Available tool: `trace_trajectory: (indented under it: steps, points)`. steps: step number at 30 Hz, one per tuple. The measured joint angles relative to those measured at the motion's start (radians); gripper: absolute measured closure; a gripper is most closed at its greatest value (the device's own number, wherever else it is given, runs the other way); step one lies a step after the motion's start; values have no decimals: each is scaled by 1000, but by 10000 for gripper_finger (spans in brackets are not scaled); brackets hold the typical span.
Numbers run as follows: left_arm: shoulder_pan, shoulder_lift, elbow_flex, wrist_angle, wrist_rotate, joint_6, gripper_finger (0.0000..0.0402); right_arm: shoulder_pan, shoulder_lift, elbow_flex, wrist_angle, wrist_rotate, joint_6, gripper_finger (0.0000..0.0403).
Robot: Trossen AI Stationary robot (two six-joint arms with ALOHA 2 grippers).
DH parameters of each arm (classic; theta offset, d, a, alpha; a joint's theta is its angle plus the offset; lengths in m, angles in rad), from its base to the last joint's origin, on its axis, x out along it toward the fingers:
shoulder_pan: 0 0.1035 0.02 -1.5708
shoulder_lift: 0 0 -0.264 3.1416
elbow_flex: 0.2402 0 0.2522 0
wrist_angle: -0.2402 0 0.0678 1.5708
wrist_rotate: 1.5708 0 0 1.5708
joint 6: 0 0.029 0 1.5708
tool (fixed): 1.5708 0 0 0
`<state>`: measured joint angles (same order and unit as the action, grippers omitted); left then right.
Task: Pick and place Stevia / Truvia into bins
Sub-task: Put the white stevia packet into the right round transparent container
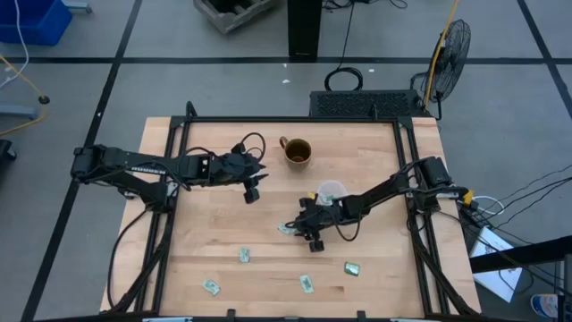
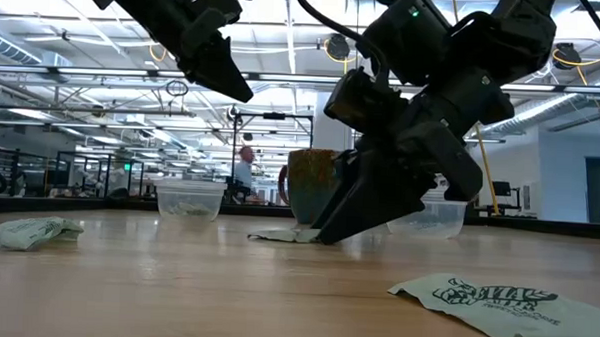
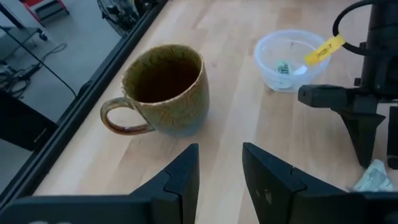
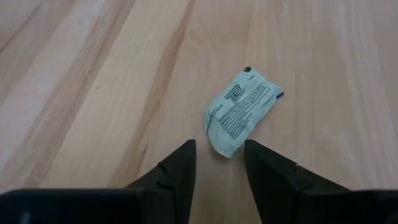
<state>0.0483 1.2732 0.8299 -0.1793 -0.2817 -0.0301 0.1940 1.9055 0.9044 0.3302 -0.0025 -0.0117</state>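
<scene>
Right gripper (image 4: 219,163) low over the table, fingers parted, 1 Stevia packet (image 4: 240,111) lying flat just ahead of its tips. Left gripper (image 3: 219,171) hovers open near the mug (image 3: 163,89).

pale green packet (image 4: 241,111), speckled brown mug (image 3: 163,90)

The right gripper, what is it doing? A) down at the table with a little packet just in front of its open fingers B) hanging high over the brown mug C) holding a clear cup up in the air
A: the right gripper is low at the table, its fingers open, with a pale green packet lying flat just ahead of them.
</scene>
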Motion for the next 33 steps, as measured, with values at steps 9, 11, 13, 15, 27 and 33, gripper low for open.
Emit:
trace_trajectory:
  steps: [9,11,13,15,27,33]
  points:
    - [1,0,0,-4,0,0,273,-5,1,0,5,0,-8,290]
    - [0,0,0,-4,0,0,273,-5,1,-1,7,0,-8,293]
    - [1,0,0,-4,0,0,273,-5,1,-1,8,1,-8,298]
    - [1,0,0,-4,0,0,273,-5,1,-1,8,1,-8,305]
    - [1,0,0,-4,0,0,273,-5,-1,-1,8,2,-13,399]
    - [1,0,0,-4,0,0,273,7,-84,-2,-19,9,-36,400]
